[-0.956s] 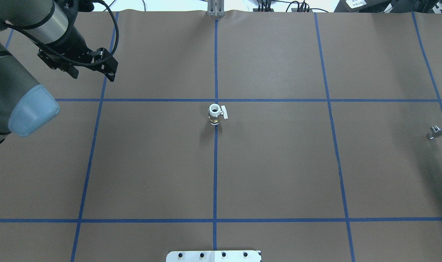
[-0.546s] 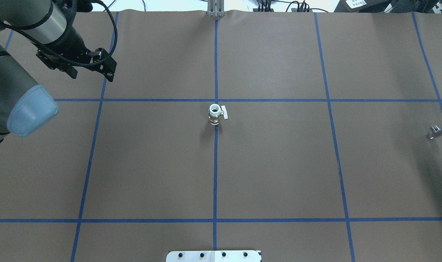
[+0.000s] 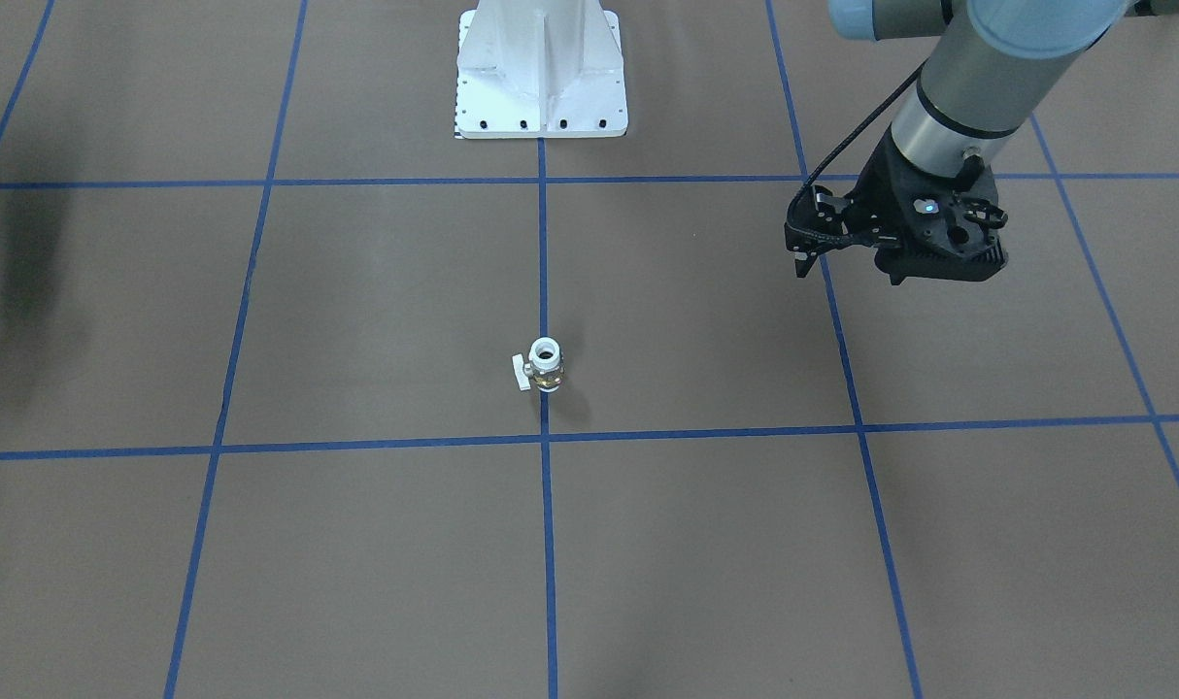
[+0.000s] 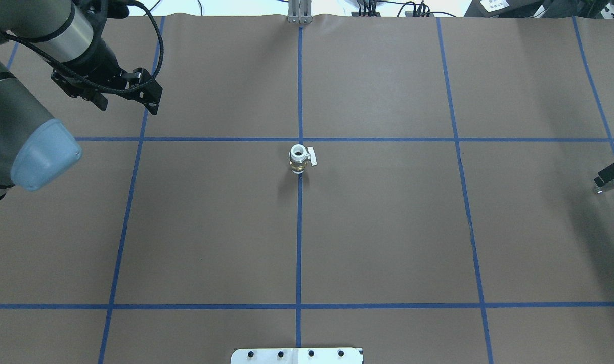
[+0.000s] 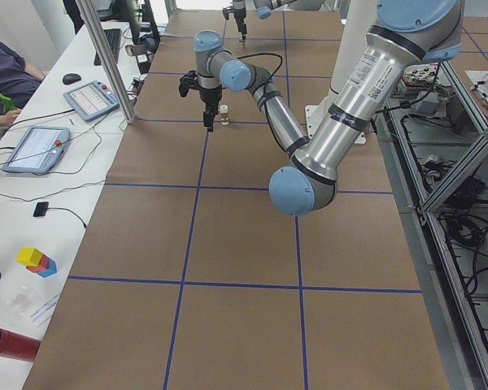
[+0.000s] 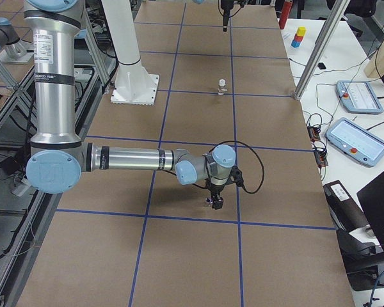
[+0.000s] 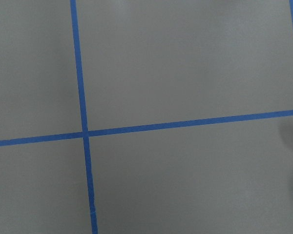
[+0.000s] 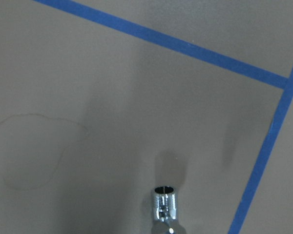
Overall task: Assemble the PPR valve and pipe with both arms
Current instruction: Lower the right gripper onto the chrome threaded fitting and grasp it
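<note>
Bright even light; PPR valve (image 4: 298, 157) casts soft shadow

Overhead looks down from behind the base (image 4: 297, 355); front faces it. Both share the valve (image 4: 298, 157). Right wrist camera hugs the table (image 7: 185, 73).

blue-taped brown table (image 4: 388, 227), white pedestal (image 3: 541, 68)

I log two silver-grey tubular units, left arm (image 3: 968, 87) and right arm (image 6: 128, 158): pale-blue joint caps (image 4: 46, 151), black braided cable (image 4: 161, 45), black wrist housings, white bolted pedestal (image 3: 541, 78).
</note>
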You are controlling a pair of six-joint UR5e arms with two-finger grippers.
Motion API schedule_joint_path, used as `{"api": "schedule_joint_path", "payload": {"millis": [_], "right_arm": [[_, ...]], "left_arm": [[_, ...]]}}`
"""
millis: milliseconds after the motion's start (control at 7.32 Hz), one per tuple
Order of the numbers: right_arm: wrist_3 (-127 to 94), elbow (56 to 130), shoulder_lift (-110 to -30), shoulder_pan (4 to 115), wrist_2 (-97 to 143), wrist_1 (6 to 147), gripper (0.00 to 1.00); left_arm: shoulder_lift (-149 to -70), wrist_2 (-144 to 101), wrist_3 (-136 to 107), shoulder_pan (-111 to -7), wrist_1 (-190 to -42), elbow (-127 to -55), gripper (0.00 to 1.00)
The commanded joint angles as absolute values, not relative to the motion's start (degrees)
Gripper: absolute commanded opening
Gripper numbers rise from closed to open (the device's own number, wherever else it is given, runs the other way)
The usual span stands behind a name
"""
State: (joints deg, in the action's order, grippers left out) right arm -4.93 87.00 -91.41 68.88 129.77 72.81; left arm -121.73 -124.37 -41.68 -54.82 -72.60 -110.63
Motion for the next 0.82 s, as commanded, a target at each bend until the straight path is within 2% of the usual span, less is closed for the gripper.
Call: {"api": "schedule_joint_path", "payload": {"millis": [0, 137, 273, 683], "right_arm": [[-4.9, 85.4, -90.7, 68.3, 130.0, 72.8, 0.95], [-4.8, 85.3, -90.8, 68.3, 130.0, 72.9, 0.85], [-4.7, 85.3, -90.9, 68.3, 130.1, 72.9, 0.84], [-3.1, 84.5, -90.8, 68.0, 130.2, 72.9, 0.66]], "left_arm": [[-121.7, -124.5, -41.7, -54.8, -72.6, -110.7, 1.00], [-121.7, -124.5, -41.8, -54.8, -72.6, -110.7, 1.00], [-121.7, -124.5, -41.7, -54.8, -72.6, -110.7, 1.00], [-121.7, -124.5, -41.8, -54.7, -72.7, -110.7, 1.00]]}}
